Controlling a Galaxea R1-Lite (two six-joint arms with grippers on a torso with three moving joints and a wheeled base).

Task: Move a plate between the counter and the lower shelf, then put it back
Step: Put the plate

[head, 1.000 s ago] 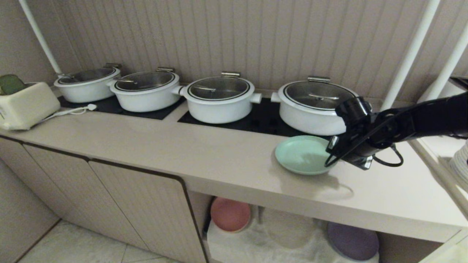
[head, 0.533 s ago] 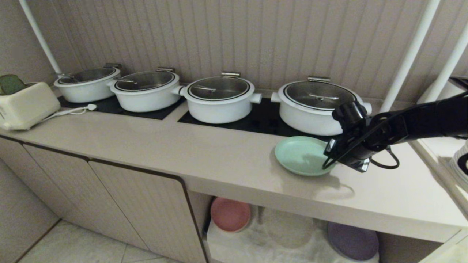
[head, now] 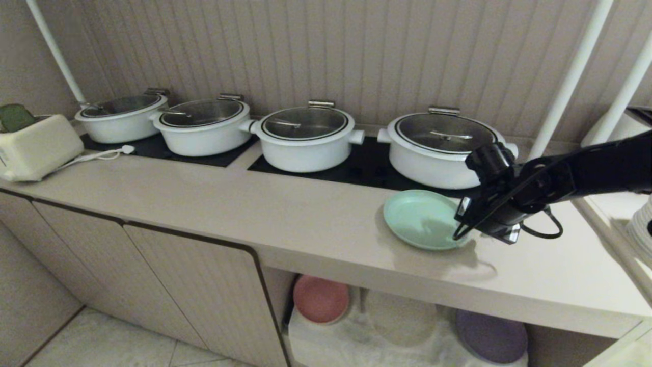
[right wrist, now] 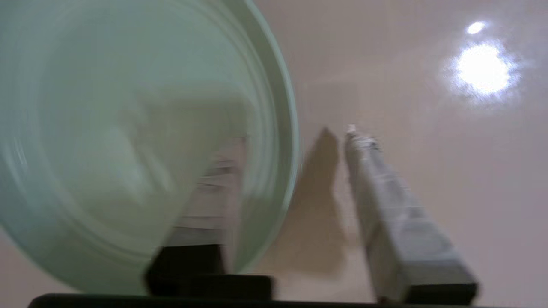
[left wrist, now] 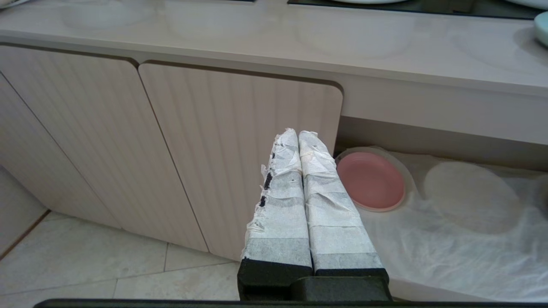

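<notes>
The mint-green plate (head: pixel 420 219) lies flat on the counter (head: pixel 254 214), just in front of the rightmost white pot. My right gripper (head: pixel 461 224) hangs low over the plate's right edge, open. In the right wrist view the plate's rim (right wrist: pixel 282 128) runs between the parted fingers of the right gripper (right wrist: pixel 295 134): one finger is over the plate's inside, the other over the bare counter (right wrist: pixel 406 85). My left gripper (left wrist: pixel 298 133) is shut and empty, parked low in front of a cabinet door beside the lower shelf (left wrist: pixel 462 239). The lower shelf (head: pixel 392 331) is draped in white cloth.
Several white lidded pots (head: pixel 305 135) line the back on black hob panels. A toaster (head: pixel 35 145) stands at the far left. A pink plate (head: pixel 321 299) and a purple plate (head: pixel 491 336) lie on the shelf cloth. White poles (head: pixel 570 76) and stacked white plates (head: pixel 643 224) are at the right.
The right gripper's jaws have parted and let go of the plate's rim. The plate has settled flat on the counter. The left arm has not moved.
</notes>
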